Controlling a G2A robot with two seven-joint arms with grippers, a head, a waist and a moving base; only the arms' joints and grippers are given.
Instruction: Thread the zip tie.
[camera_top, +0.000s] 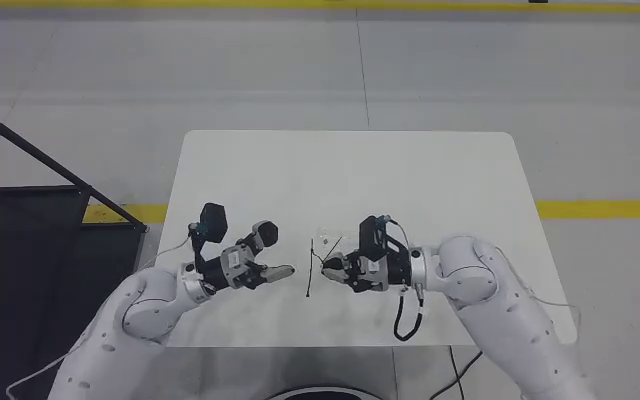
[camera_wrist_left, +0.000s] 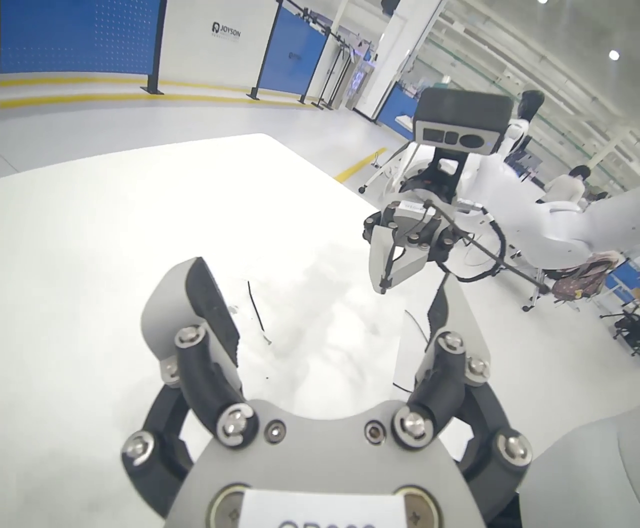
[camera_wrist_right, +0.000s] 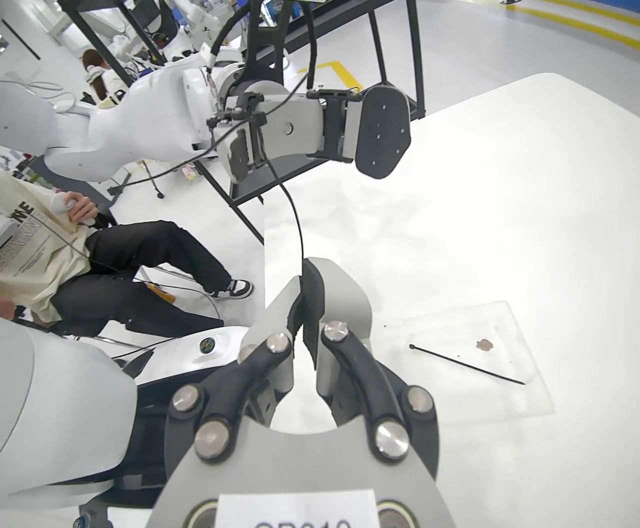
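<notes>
A white table (camera_top: 400, 170) carried the work, with both arms low over its near edge, their grippers facing each other and close together. The left gripper (camera_wrist_left: 320, 285) stood released, its fingers spread wide with nothing between them. The right gripper (camera_wrist_right: 305, 280) was clenched on a black zip tie (camera_wrist_right: 295, 215), which rose out from between its fingertips in a slight curve toward the left gripper; it did not touch that gripper. Just beyond the grippers, a clear plastic sheet (camera_wrist_right: 505, 325) lay flat on the table, and a second zip tie (camera_wrist_right: 465, 366) lay straight on it.
</notes>
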